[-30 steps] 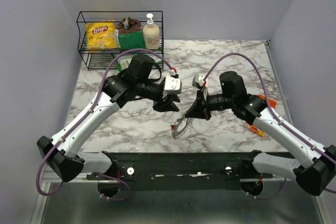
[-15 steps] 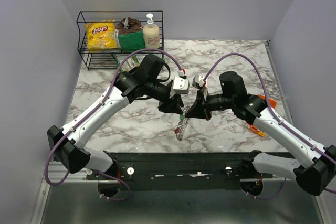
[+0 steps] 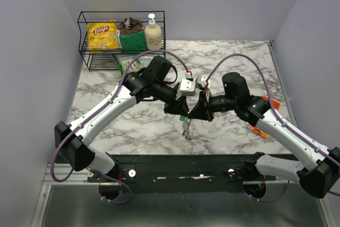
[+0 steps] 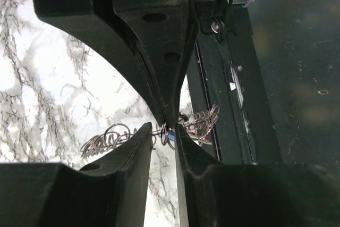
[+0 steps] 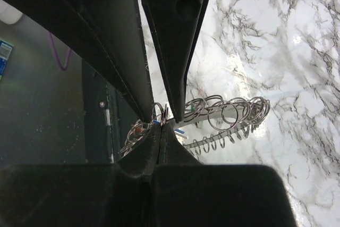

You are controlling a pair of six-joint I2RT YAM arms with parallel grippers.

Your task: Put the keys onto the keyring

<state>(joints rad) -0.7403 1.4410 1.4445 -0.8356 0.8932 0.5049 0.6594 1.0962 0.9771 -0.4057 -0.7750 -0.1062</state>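
A bunch of linked metal keyrings (image 3: 186, 128) hangs between my two grippers above the marble table (image 3: 239, 62). My right gripper (image 3: 193, 114) is shut on one ring of the bunch (image 5: 161, 115). My left gripper (image 3: 180, 111) is open a narrow way, its fingertips (image 4: 142, 137) on either side of that same ring. Tiny keys hang among the rings: a blue one (image 4: 171, 136), a red one (image 5: 137, 130) and a green one (image 5: 192, 108). The rest of the rings (image 5: 228, 115) trail below.
A wire basket (image 3: 85, 51) at the back left holds a Lays bag (image 3: 102, 34), a green packet (image 3: 132, 36) and a soap bottle (image 3: 153, 31). A small green-and-white item (image 3: 127, 65) lies in front of it. An orange piece (image 3: 260, 130) lies under the right arm.
My left gripper has moved right until it meets the right gripper at the ring. The ring bunch has swung from trailing leftward to hanging straight down.
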